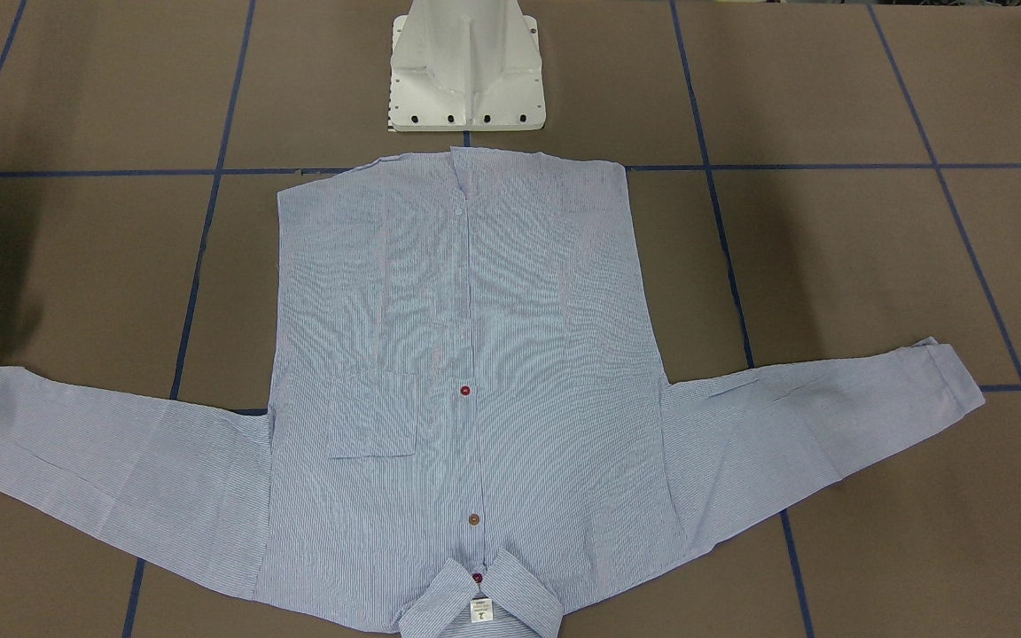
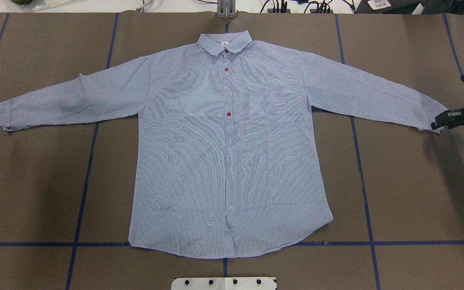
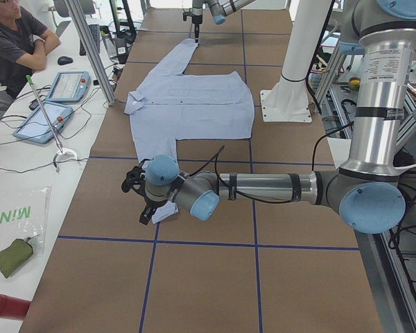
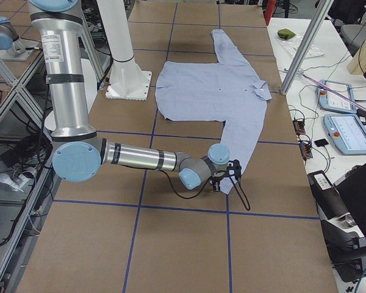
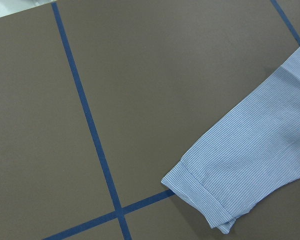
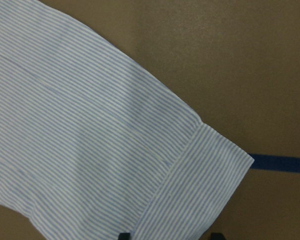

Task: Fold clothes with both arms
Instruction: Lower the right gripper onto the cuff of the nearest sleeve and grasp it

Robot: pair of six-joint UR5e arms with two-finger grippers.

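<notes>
The light blue striped shirt (image 2: 232,153) lies flat and buttoned, front up, sleeves spread wide, collar (image 2: 225,42) on the far side from the robot. My right gripper (image 2: 441,120) is low at the right sleeve's cuff (image 6: 200,190). In the right wrist view its two fingertips (image 6: 124,235) stand apart with the cuff's edge between them, so it is open. My left gripper (image 3: 140,201) hovers by the left sleeve's cuff (image 5: 205,200). It shows only in the exterior left view, so I cannot tell if it is open or shut.
The white pedestal base (image 1: 466,80) stands just behind the shirt's hem. Blue tape lines (image 2: 83,193) cross the brown table. A side table with tablets (image 3: 45,121) and a seated operator (image 3: 14,41) runs along the collar side.
</notes>
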